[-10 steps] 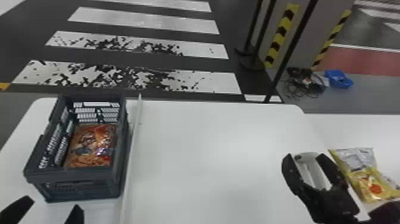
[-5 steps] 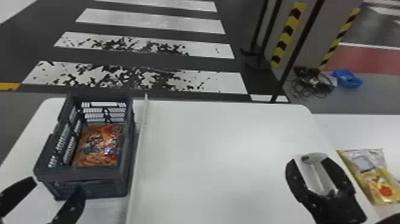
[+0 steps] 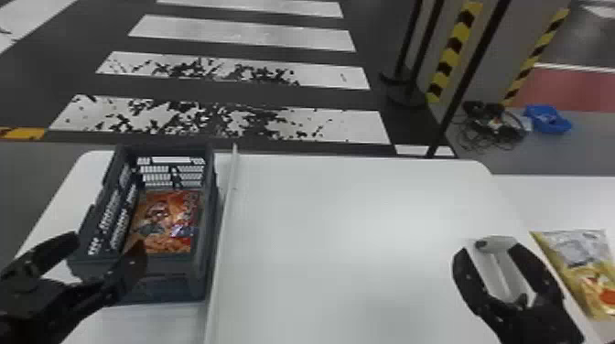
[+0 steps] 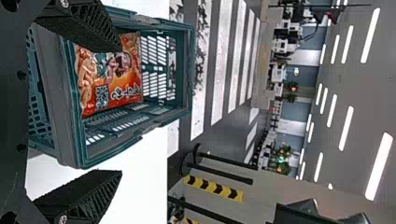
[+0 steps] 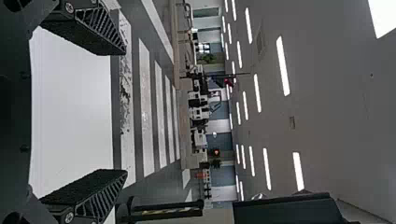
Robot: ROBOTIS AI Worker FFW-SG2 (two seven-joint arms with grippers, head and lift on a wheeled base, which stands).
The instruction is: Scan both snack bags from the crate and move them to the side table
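In my head view, the crate (image 3: 196, 270) stands by the left edge of the table (image 3: 357, 238), reaching toward its far left corner, and one orange snack bag (image 3: 167, 219) lies inside. Just beside the crate, a long pale strip (image 3: 224, 228) runs toward the far edge. My left hand (image 3: 109, 244) is at the crate's near end, with its fingers apart. My right hand (image 3: 492, 254), also spread, is near the right edge; beyond this edge, a yellow snack bag (image 3: 581, 270) lies on the side table (image 3: 567, 201).

Orange-red bag (image 3: 167, 219); yellow-black striped pillar (image 3: 453, 50).
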